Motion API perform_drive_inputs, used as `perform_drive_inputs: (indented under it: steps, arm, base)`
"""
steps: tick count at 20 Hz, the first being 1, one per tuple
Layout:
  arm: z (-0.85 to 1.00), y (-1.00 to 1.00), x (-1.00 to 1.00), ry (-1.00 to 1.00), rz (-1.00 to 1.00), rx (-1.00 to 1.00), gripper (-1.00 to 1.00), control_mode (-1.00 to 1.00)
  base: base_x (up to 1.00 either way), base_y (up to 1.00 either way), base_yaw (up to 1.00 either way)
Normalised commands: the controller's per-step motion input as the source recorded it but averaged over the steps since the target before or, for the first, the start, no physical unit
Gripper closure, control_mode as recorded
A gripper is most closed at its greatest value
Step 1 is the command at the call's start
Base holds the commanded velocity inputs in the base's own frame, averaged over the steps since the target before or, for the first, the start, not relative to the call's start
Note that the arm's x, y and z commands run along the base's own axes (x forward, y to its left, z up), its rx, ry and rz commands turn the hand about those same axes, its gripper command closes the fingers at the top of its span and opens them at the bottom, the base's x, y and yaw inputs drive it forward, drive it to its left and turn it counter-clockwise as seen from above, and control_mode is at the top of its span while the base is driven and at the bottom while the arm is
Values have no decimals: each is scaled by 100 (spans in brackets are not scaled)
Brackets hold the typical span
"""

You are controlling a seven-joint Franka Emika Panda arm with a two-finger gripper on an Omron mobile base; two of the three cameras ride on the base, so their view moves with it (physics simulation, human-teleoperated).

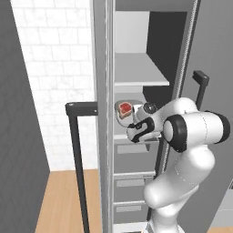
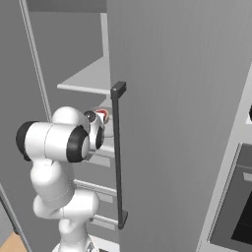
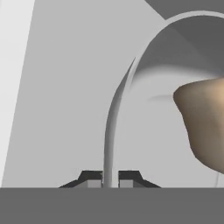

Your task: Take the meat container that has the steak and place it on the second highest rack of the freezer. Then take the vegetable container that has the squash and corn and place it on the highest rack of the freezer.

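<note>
**Desk:** Inside the freezer (image 1: 150, 54), then — what is the arm doing?

**Photographer:** Reaching in through the open door. The pincer (image 3: 110, 180) is clenched on the thin rim of the meat container (image 1: 126, 114), the wall pinched edge-on between the two dark tips. The steak (image 1: 124, 108) sits in the container, red with a pale edge. In the hand view it looms as a tan lump to the right of the grip.

**Desk:** And where is the container against the shelves?

**Photographer:** Below the highest rack (image 1: 139, 82), about level with the second highest rack (image 1: 119, 136), near its front edge. Whether the base already touches that shelf I cannot tell; the forearm hides the join.

**Desk:** Pose of the arm?

**Photographer:** The elbow (image 1: 195, 129) is folded high on the right, the forearm runs roughly level and leftward into the cabinet, and the wrist is turned so the fingers bite the near rim. From the right base view the door's dark bar handle (image 2: 117, 157) stands just beside the arm.

**Desk:** What would doing this step well call for?

**Photographer:** My reading: keep the container level so the meat does not slide, carry it further over the shelf, lower until it bears fully, then let go and back straight out, clear of the door.
</note>
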Motion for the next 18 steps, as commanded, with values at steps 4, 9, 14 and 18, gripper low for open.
perform_drive_inputs:
  steps: [4, 9, 14, 18]
  arm:
    - [-10, 0, 27, 0, 0, 0, 100, -100]
    - [0, 0, 43, -2, -1, 0, 100, -100]
    - [0, 0, 57, -3, -2, 0, 100, -100]
    - [0, 0, 53, -2, -2, 0, 100, -100]
  base:
    - [0, 0, 0]
    - [0, 0, 0]
    - [0, 0, 0]
    - [0, 0, 0]
